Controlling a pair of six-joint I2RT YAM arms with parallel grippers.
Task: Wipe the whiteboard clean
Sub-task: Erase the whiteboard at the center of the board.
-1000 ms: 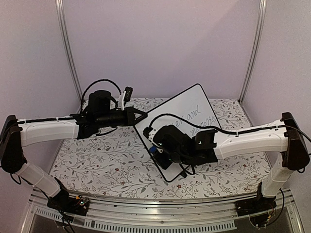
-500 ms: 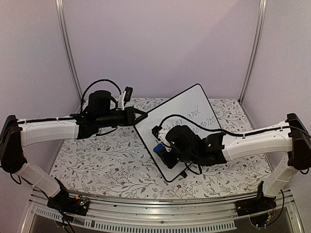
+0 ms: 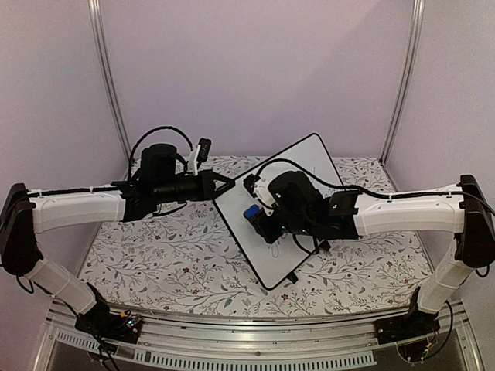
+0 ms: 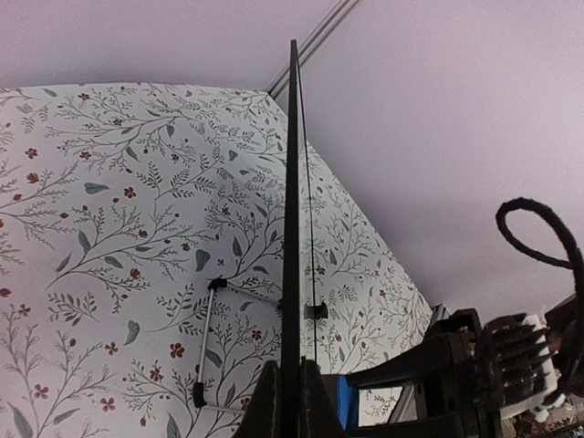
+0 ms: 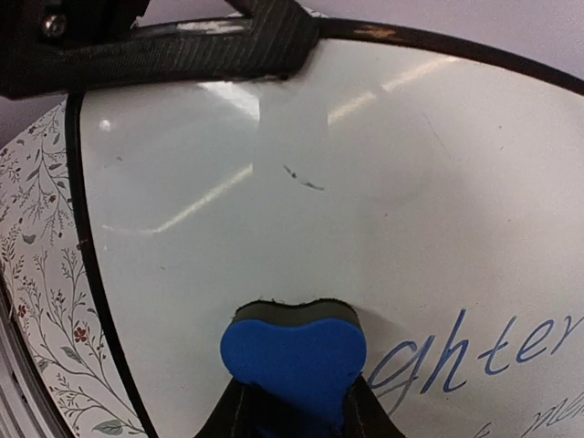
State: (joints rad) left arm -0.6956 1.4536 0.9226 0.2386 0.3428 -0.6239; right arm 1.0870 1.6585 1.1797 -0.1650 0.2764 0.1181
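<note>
Mid-wipe. Your left end effector clamps whiteboard edge; right end effector pinches eraser against it. Next: sweep across writing, press firmly.

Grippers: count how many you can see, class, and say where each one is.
2. The left gripper clamps the rim of the whiteboard on its left side; the right gripper holds a blue eraser on the board's face.

My left gripper clamps the whiteboard, seen edge-on as a thin black upright line over the floral tablecloth. A blue eraser shows just right of my fingers, with the right arm beside it.
</note>
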